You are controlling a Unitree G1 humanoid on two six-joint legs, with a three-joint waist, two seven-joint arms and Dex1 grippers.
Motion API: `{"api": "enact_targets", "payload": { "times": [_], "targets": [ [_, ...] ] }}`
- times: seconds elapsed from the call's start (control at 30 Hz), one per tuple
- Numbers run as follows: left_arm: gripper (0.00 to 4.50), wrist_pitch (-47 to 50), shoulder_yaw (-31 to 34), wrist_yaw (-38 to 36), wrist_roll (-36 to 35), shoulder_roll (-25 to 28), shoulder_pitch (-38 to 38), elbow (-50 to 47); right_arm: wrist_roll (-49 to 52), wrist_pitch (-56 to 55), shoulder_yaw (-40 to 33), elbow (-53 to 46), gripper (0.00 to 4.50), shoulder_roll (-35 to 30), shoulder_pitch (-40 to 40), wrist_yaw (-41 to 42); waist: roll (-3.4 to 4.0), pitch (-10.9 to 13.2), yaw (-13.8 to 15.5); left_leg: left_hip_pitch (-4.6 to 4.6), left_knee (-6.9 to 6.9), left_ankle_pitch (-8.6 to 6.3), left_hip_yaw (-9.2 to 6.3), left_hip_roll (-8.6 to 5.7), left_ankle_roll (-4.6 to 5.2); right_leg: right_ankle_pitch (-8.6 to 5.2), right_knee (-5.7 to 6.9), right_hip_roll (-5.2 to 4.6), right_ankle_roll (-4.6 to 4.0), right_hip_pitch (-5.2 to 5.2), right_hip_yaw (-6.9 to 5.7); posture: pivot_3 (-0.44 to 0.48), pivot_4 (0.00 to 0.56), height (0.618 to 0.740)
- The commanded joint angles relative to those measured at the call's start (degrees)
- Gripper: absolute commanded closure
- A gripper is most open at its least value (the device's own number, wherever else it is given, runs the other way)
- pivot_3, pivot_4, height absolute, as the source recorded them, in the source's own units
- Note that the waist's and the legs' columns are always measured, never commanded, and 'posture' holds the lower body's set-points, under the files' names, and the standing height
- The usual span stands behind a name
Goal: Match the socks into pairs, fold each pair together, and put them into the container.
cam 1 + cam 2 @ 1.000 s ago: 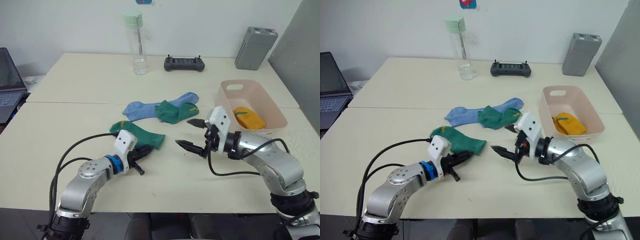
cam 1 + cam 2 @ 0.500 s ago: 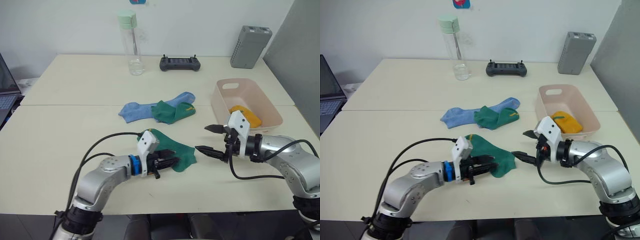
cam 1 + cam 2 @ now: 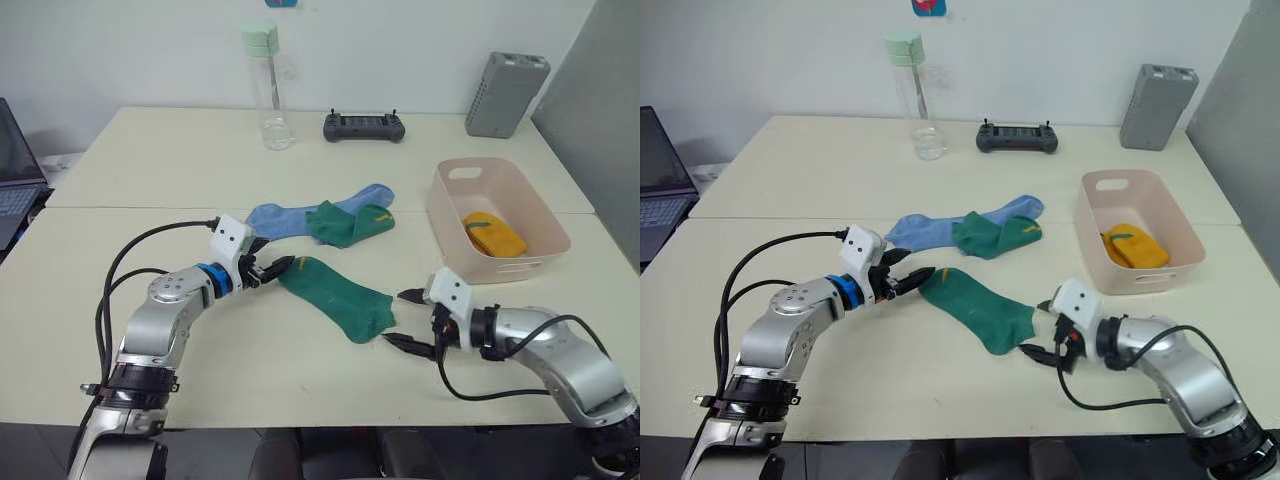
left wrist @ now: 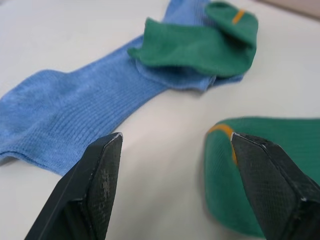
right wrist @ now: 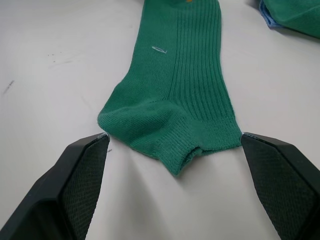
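A dark green sock (image 3: 335,297) lies flat and stretched out on the table in front of me. My left gripper (image 3: 274,270) is open at its toe end, and the toe (image 4: 260,170) lies close to one finger without being pinched. At the sock's cuff (image 5: 175,135) my right gripper (image 3: 393,318) stands open, a finger on each side, holding nothing. Further back a light blue sock (image 3: 290,216) lies with a second green sock (image 3: 345,222) on top of it. The pink container (image 3: 450,205) at the right holds a yellow bundle (image 3: 495,235).
At the table's far side stand a clear bottle (image 3: 262,85), a black controller (image 3: 364,126) and a grey upright box (image 3: 507,95). A laptop (image 3: 15,180) sits at the left edge. A seam (image 3: 120,207) runs across the table.
My left gripper has opened and let go of the green sock, which now lies spread flat. It has drawn back to the toe end, and the right gripper has dropped to the cuff.
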Motion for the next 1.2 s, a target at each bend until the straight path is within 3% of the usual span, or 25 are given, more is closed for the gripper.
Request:
{"api": "enact_targets", "payload": {
  "times": [0.03,0.13,0.17,0.23,0.6,0.77,0.9,1.07,1.17,1.2],
  "targets": [
    [0.89,-1.8,-1.8,-1.2,2.7,0.6,0.2,1.1,-2.4,-1.9,2.0,0.8,0.0,1.4,0.2,-1.2,0.0,0.0,0.0,0.0,0.0,0.0,-0.01,-0.01,0.0,0.0,0.02,0.0,0.0,0.0,-0.01,0.0,0.15,0.74],
    [0.89,-1.1,-2.5,-2.3,3.3,1.1,0.6,1.3,-3.5,-2.6,3.0,3.0,0.0,2.6,-0.1,-1.5,-0.01,0.0,0.0,0.0,0.03,0.0,-0.04,-0.01,0.0,0.0,0.02,0.0,0.0,0.03,-0.03,0.0,0.15,0.74],
    [0.87,-0.8,-2.5,-2.5,3.2,1.0,0.7,1.3,-3.4,-2.8,2.8,3.7,0.19,3.3,-0.2,-1.6,-0.02,0.0,0.0,0.0,0.05,0.0,-0.04,-0.01,0.0,0.01,0.02,0.0,0.02,0.04,-0.03,0.0,0.15,0.74],
    [1.26,-0.6,-1.9,-2.3,3.1,0.6,0.8,1.3,-3.6,-3.2,2.8,4.6,0.62,3.7,-0.5,-1.1,-0.02,0.0,0.0,0.02,0.08,0.01,-0.04,0.0,0.0,0.02,0.02,0.0,0.05,0.05,-0.03,0.0,0.15,0.74],
    [4.5,7.0,2.0,-3.7,-3.2,0.8,4.7,-6.9,-2.9,-5.7,-1.0,8.2,4.42,1.7,-2.5,2.5,-0.02,0.0,0.0,0.03,0.09,0.01,-0.03,0.01,0.0,0.04,0.04,0.0,0.08,0.06,-0.01,0.0,0.15,0.74],
    [4.5,16.5,6.7,-0.3,-10.5,-0.6,13.5,-21.4,1.0,-4.7,-5.4,9.4,4.47,-2.5,-5.1,8.1,-0.03,0.0,-0.1,0.02,0.05,0.0,-0.02,0.03,0.0,0.02,0.03,-0.01,0.04,0.05,-0.01,0.0,0.15,0.74],
    [4.5,23.9,10.0,7.5,-17.2,-6.8,19.8,-32.7,2.6,-4.4,-4.9,11.2,4.47,-4.5,-7.5,13.1,-0.04,0.0,0.0,0.02,0.09,0.01,-0.05,0.02,0.0,0.02,0.04,-0.02,0.05,0.08,-0.01,0.0,0.15,0.74],
    [4.5,22.2,10.1,17.8,-14.8,-14.5,23.7,-37.0,2.9,-5.0,-2.6,13.7,4.47,-6.2,-8.5,19.8,-0.06,0.0,0.3,0.04,0.18,0.01,-0.05,0.01,0.01,0.06,0.03,-0.02,0.11,0.14,-0.01,0.0,0.15,0.74],
    [4.5,21.8,9.3,20.2,-13.7,-15.7,25.0,-37.3,0.5,-7.7,-2.0,16.6,4.47,-6.2,-9.5,20.3,-0.07,0.0,0.2,0.04,0.19,0.01,-0.02,0.0,0.01,0.07,0.03,-0.02,0.12,0.13,0.01,0.0,0.15,0.74],
    [4.5,22.1,9.0,20.2,-14.0,-15.5,25.4,-37.6,-0.3,-8.7,-2.0,17.5,4.23,-6.2,-9.8,20.2,-0.06,0.0,0.1,0.05,0.19,0.01,-0.02,0.0,0.01,0.07,0.03,-0.02,0.13,0.12,0.02,0.0,0.15,0.74]
  ]
}}
